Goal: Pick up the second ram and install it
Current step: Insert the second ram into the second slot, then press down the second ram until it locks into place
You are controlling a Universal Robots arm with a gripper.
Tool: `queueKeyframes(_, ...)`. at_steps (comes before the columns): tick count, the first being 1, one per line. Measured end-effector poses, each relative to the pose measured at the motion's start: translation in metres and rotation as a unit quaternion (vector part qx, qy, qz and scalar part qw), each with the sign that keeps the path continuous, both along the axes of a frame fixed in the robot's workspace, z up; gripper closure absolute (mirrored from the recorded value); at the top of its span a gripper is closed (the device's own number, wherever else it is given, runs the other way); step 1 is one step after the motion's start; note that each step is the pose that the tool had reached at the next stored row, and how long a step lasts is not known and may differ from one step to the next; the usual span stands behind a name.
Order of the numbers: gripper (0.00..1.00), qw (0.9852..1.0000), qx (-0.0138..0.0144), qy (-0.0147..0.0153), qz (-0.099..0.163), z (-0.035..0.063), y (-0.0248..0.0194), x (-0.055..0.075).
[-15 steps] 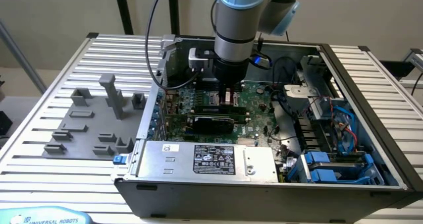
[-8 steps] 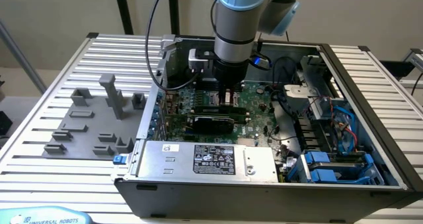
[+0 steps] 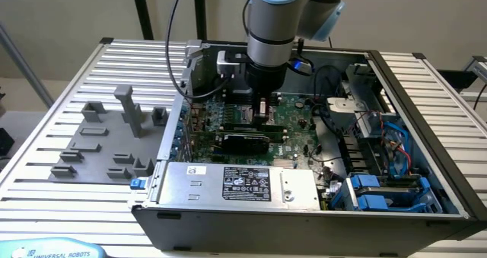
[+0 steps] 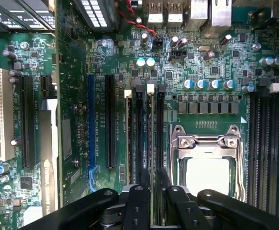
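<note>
While the black, ribbed gripper (image 4: 151, 184) straddles the ram (image 4: 151, 139), its fingers sit slightly apart on either side.
Thin and edge-on, the green stick stands upright in a long slot just beside the motherboard's (image 4: 216, 62) shiny metal socket (image 4: 207, 153).

A robotics lab or test workshop: an open grey metal computer case (image 3: 304, 212) lies on a bench of ribbed aluminium profile slats (image 3: 68, 75), its large green motherboard (image 4: 196, 62) exposed, beside a grey plastic fixture plate with holder blocks (image 3: 106, 144), under a silver and blue industrial robot arm (image 3: 278, 18) against a plain beige wall (image 3: 68, 12).
</note>
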State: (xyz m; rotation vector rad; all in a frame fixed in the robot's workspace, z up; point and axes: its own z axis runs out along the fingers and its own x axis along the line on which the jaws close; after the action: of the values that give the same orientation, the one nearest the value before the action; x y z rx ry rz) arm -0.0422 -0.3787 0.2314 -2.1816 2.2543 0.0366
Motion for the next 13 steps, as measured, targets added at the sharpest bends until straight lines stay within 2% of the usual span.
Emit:
queueKeyframes(4, 0.81, 1.0000, 0.0015, 0.0000, 0.000, 0.0095, 0.0000, 0.0000)
queueKeyframes(5, 0.81, 1.0000, 0.0018, 0.0000, 0.000, 0.0100, 0.0000, 0.0000)
queueKeyframes(6, 0.87, 1.0000, 0.0020, -0.0001, 0.000, 0.0100, 0.0000, 0.0000)
queueKeyframes(7, 0.89, 1.0000, 0.0020, 0.0000, 0.000, 0.0100, 0.0000, 0.0000)
queueKeyframes(13, 0.89, 1.0000, 0.0019, 0.0000, 0.000, 0.0101, 0.0000, 0.0000)
